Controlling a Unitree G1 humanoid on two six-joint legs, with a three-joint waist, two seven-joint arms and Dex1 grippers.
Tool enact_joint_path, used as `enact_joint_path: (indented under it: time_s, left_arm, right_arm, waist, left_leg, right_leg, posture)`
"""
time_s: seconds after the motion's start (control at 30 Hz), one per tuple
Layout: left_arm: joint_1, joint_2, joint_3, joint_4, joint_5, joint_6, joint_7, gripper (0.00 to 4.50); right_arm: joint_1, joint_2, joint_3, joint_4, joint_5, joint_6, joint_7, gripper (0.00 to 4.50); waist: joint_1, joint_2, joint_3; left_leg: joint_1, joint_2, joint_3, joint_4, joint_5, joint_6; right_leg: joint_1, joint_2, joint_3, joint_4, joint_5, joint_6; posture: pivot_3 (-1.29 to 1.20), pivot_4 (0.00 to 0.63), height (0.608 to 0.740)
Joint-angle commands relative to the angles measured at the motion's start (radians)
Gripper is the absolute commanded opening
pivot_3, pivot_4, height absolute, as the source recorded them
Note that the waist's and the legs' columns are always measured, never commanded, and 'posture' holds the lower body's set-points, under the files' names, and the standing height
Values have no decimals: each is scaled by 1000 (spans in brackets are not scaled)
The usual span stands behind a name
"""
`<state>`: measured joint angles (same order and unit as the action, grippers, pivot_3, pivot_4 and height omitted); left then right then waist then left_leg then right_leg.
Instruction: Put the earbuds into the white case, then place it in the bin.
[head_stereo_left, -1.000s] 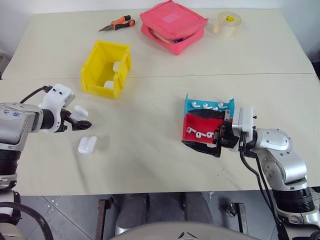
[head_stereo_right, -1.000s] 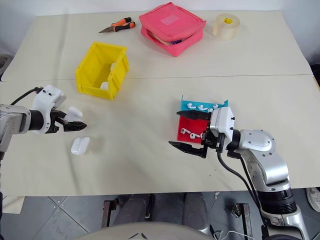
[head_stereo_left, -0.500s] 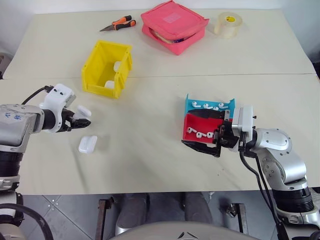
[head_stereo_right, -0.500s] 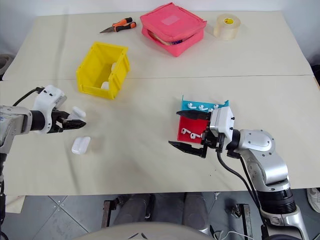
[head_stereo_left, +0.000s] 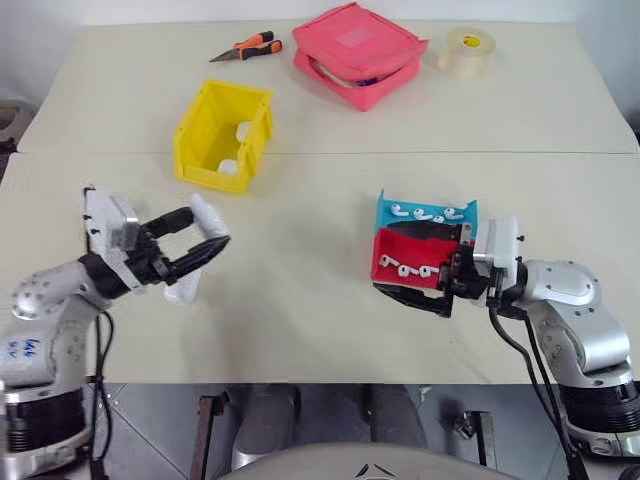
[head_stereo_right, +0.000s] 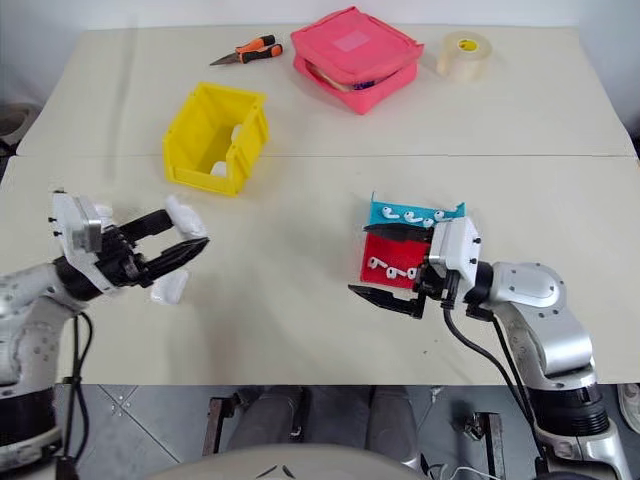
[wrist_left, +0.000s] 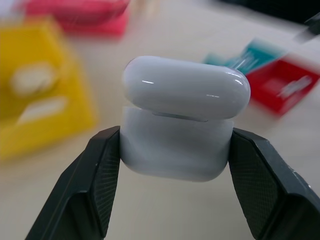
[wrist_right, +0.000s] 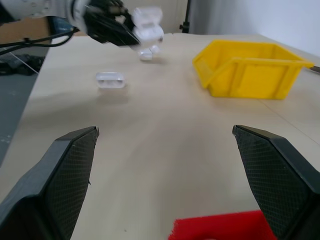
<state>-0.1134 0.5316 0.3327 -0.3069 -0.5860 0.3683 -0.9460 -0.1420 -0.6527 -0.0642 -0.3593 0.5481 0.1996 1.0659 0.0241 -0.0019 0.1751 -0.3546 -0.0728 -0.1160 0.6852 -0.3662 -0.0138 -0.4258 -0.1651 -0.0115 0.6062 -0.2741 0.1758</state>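
The left gripper (head_stereo_left: 190, 243) has closed on the case (wrist_left: 183, 118) and lifted it off the table (head_stereo_left: 300, 300); lid apparently ajar. The right gripper (head_stereo_right: 392, 262), jaws spread, hovers over the earbuds (head_stereo_left: 405, 269). Loading can begin; the bin (head_stereo_left: 222, 137) waits beyond.

Two silver-grey metallic arms with rounded joint housings are seen at the lower left and lower right of the head views. Each wrist is capped by a white plastic block, with small dark screws visible on the right one. A black ribbed collar is fitted between the left arm's grey shell and its white block. Black cables are looped along both forearms toward the frame's bottom edge. Blue handwritten markings are seen on the left arm's shell near the lower left corner. The left gripper (head_stereo_left: 195, 243) and the right gripper (head_stereo_right: 395, 268) are each built of two black, tapered fingers (wrist_left: 95, 185) faced with a fine cross-hatched texture.
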Motion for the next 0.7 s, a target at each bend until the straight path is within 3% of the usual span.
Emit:
enact_joint_path:
  time_s: [0.03, 0.2, 0.5, 0.7]
  left_arm:
    - [-52, -110, -104, -32, -50, -108, -44, 2861]
    - [-122, -254, -251, 62, -16, -212, -95, 2861]
    - [-232, -404, -426, 258, 25, -370, -225, 2861]
    - [-271, -434, -471, 360, 38, -418, -287, 2861]
  right_arm:
    - [60, -36, -96, -69, 22, 1, -25, 4500]
    - [202, -75, -228, -135, 18, -1, -62, 4500]
    - [577, -87, -551, -156, 4, -46, -10, 4500]
    - [530, -196, -513, -159, -26, 87, -55, 4500]
  waist:
    - [6, 0, 0]
    - [1, -1, 0]
    - [-3, -1, 0]
    - [-1, 2, -2]
  left_leg:
    - [0, -1, 0, 0, 0, 0]
    - [0, -1, 8, 0, 0, 1]
    - [2, -1, 11, 0, 0, 4]
    - [7, 0, 15, -1, -1, 7]
  right_leg:
    - [0, 0, 0, 0, 0, 0]
    - [1, 0, 0, -1, 0, 0]
    - [6, 1, 0, -7, 3, 5]
    - [14, 1, 0, -17, 6, 11]
  posture:
    - [0, 150, 740]
    - [0, 150, 740]
    - [0, 150, 740]
    - [0, 150, 740]
